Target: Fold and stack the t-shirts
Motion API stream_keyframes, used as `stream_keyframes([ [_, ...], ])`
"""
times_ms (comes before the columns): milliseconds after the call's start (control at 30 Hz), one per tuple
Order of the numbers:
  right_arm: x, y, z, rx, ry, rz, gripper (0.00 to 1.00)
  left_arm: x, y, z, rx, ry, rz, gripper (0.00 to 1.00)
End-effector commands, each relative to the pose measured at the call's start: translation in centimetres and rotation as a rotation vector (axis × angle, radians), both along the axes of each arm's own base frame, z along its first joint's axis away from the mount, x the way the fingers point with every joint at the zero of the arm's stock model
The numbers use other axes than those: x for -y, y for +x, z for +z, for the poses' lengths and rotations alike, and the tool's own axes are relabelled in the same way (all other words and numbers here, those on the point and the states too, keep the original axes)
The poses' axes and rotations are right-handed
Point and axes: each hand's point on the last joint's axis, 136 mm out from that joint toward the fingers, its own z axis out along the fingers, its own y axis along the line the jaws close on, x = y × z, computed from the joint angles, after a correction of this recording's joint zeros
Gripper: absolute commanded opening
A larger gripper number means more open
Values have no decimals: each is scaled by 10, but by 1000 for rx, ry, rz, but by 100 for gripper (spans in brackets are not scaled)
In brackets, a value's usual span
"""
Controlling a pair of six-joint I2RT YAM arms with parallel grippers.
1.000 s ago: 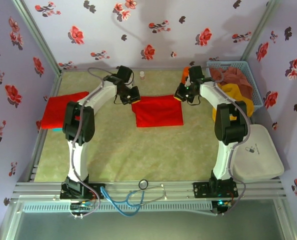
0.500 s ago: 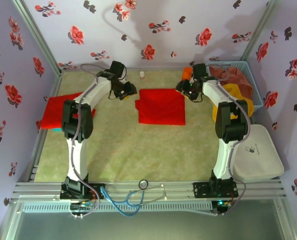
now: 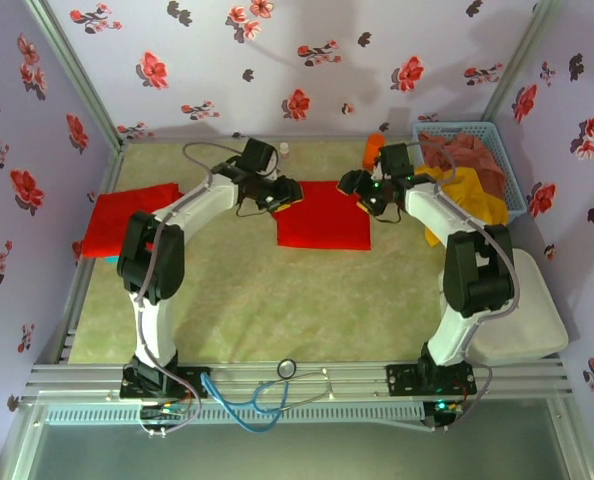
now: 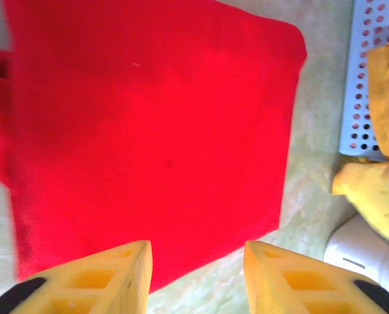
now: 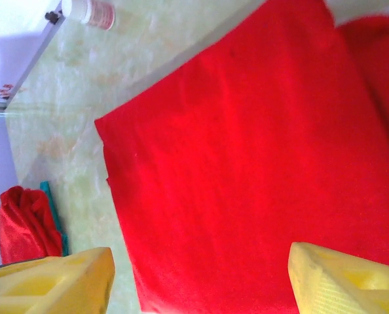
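T-shirts (image 3: pixel 322 218) like these are light, limp and bright red. They will sag and come unfolded if you lift them by one point, so take them by two corners at once and pinch through every layer.

Well out to the left of the left gripper (image 3: pixel 282 193), the side t-shirt (image 3: pixel 127 218) lies folded by the wall, apart from both arms. I judge that it marks the stacking place.

In the left wrist view the left gripper (image 4: pixel 196 261) has its yellow fingers (image 4: pixel 126 275) parted with nothing between them. It hangs released over the far left corner of the centre t-shirt (image 4: pixel 148 131). The cloth spreads flat ahead of the fingertips, and a flap of it sticks out at the far left, which a careless pinch would miss.

The centre t-shirt lies between your two hands as a folded rectangle on the table (image 3: pixel 237 300), with one gripper at each of its far corners.

The right gripper (image 3: pixel 362 190) is also released. In its wrist view the fingers (image 5: pixel 342 278) stand wide apart with the red cloth lying flat under them and no grip on it. The cloth's edge runs off to the fingers' left, towards a small bottle (image 5: pixel 90 12).

Beyond the right gripper's outer side stands the basket (image 3: pixel 507 150), holding yellow cloth (image 3: pixel 467 190).

The weave looks likely to drag on the table rather than slide, so lift it clear before you carry it.
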Motion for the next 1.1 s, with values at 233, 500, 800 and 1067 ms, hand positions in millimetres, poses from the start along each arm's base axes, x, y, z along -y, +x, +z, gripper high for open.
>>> stream_keyframes([
  [233, -12, -17, -46, -7, 106, -29, 69, 13, 1, -66, -59, -2, 46, 38],
  [500, 1, -38, -101, -98, 71, -49, 66, -8, -21, -119, -157, 68, 70, 36],
  [800, 14, -60, -110, -138, 8, -39, 66, -27, -41, -126, -178, 109, 84, 34],
  [1067, 31, -54, -59, -84, -66, -35, 67, -52, -18, -41, -50, 159, 94, 35],
])
